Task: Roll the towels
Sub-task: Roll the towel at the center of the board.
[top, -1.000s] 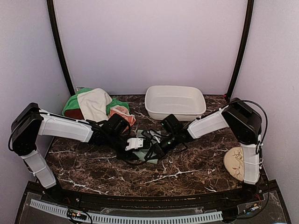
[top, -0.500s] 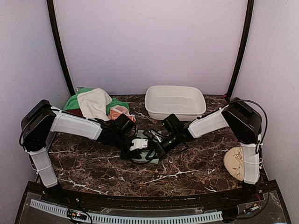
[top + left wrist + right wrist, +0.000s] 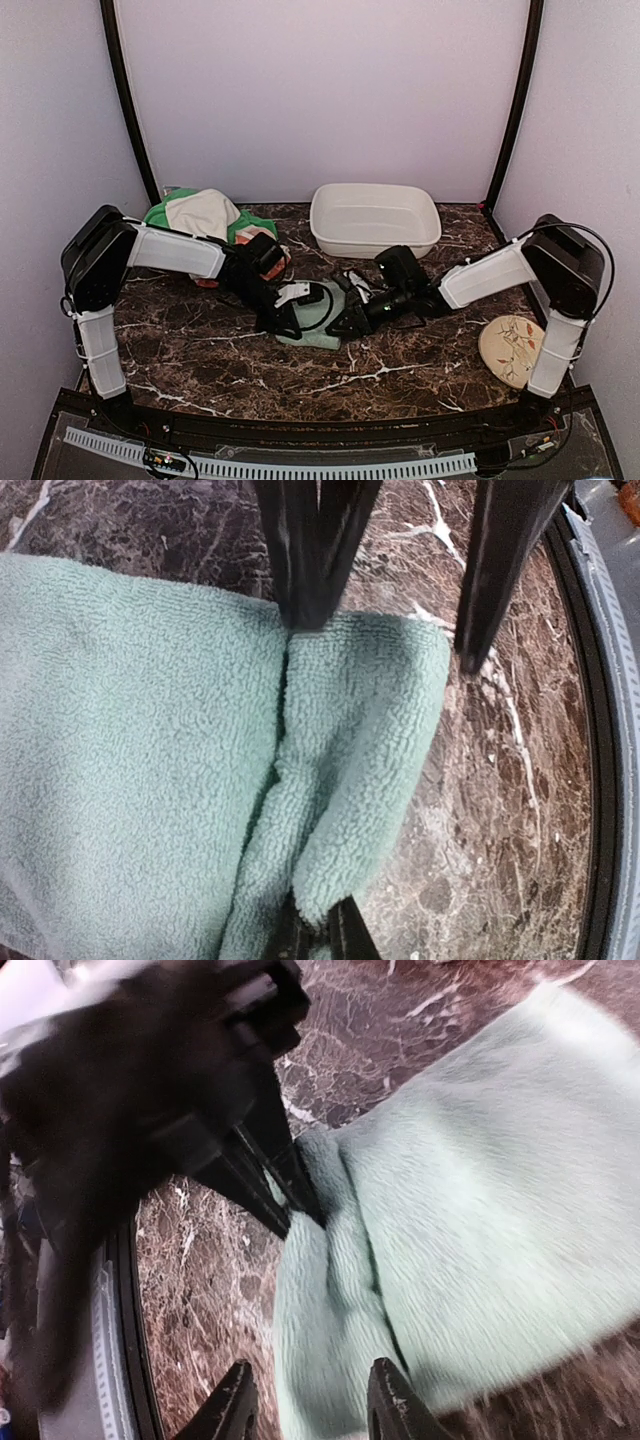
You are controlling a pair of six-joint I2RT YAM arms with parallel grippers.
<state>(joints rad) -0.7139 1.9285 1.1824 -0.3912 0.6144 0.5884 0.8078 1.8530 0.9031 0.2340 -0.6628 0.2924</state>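
Sage-green towel (image 3: 130,730): flat on the surface (image 3: 200,350), one edge folded over into a narrow flap. Left end effector (image 3: 320,930): closed, pinching one end of that flap. Right end effector (image 3: 315,1400): open, fingers astride the flap's opposite end, facing the left one. Remaining towels (image 3: 205,222): heaped behind the left end effector, well apart.
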